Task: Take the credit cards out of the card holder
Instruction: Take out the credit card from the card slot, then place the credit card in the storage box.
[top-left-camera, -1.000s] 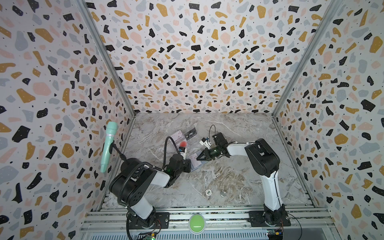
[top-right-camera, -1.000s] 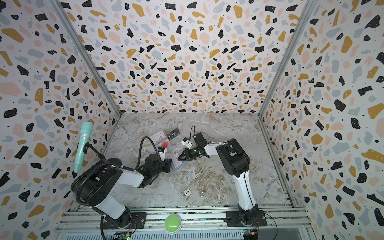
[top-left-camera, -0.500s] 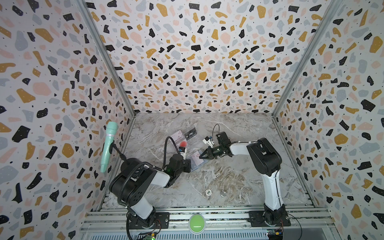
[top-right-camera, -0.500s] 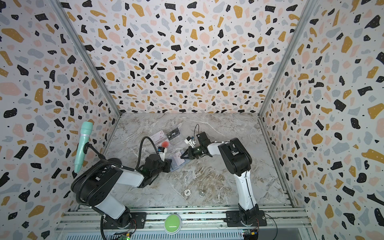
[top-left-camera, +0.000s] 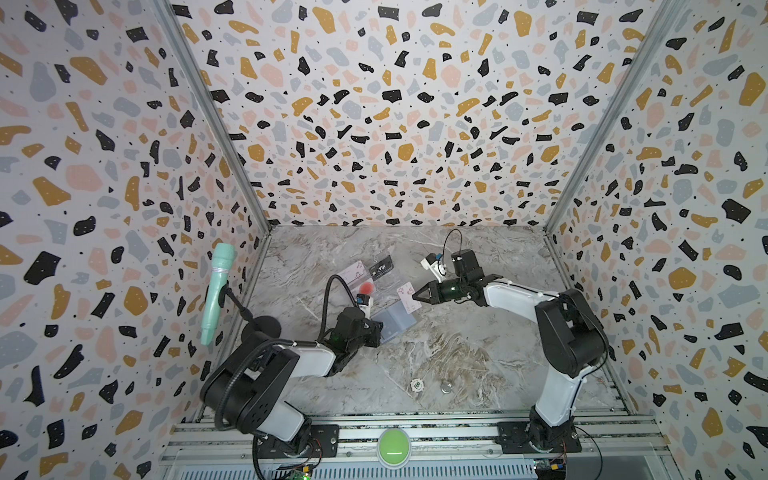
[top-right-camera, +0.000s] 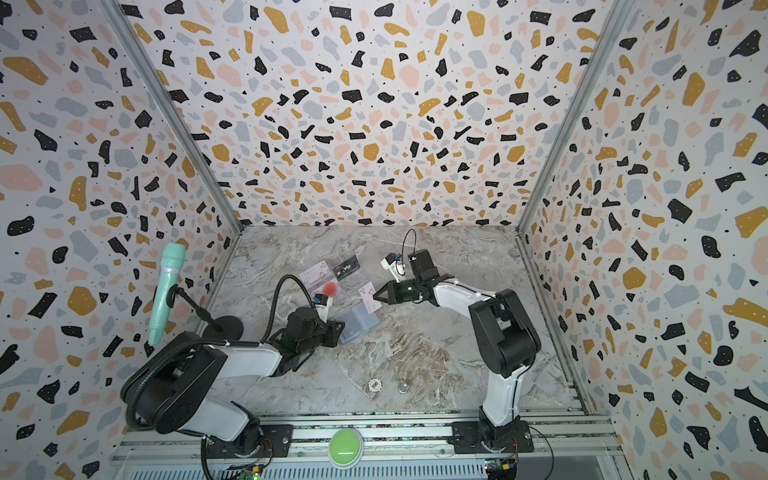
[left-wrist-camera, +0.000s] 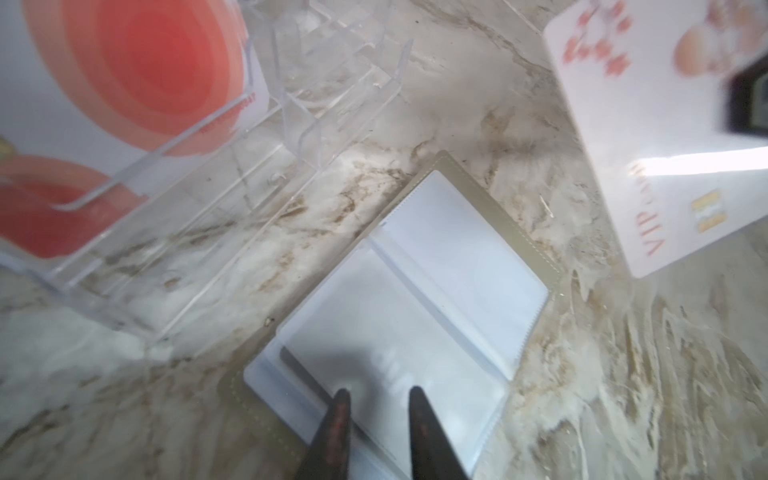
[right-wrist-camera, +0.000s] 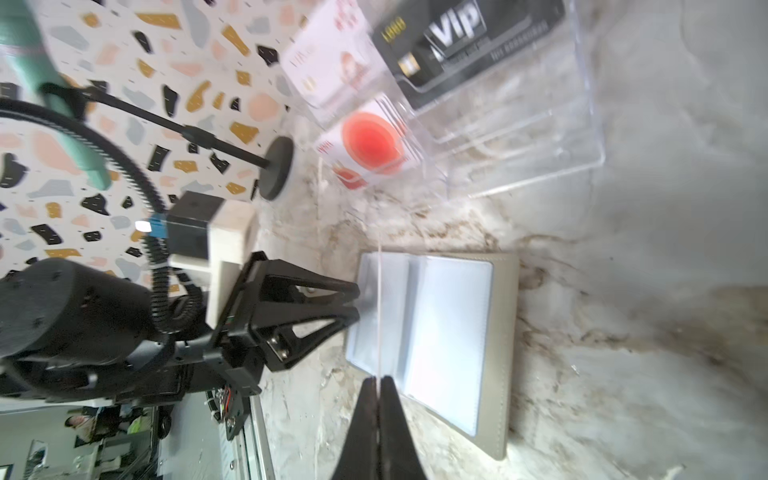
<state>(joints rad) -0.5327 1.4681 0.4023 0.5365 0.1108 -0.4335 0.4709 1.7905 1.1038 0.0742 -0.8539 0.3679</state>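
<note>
Between the closed jaws of your right claw (right-wrist-camera: 377, 380) you are pinching the white-pinkish card (top-left-camera: 407, 297), just above the unfolded card holder (left-wrist-camera: 415, 270). Your left claw (left-wrist-camera: 376, 395) is hovering, jaws apart, at the holder's edge. Next, likely: bringing your left claw up to the card, to pass it over.

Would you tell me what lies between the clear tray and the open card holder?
Only a bare strip of marble tabletop; the left wrist view shows it between the clear tray and the card holder.
</note>
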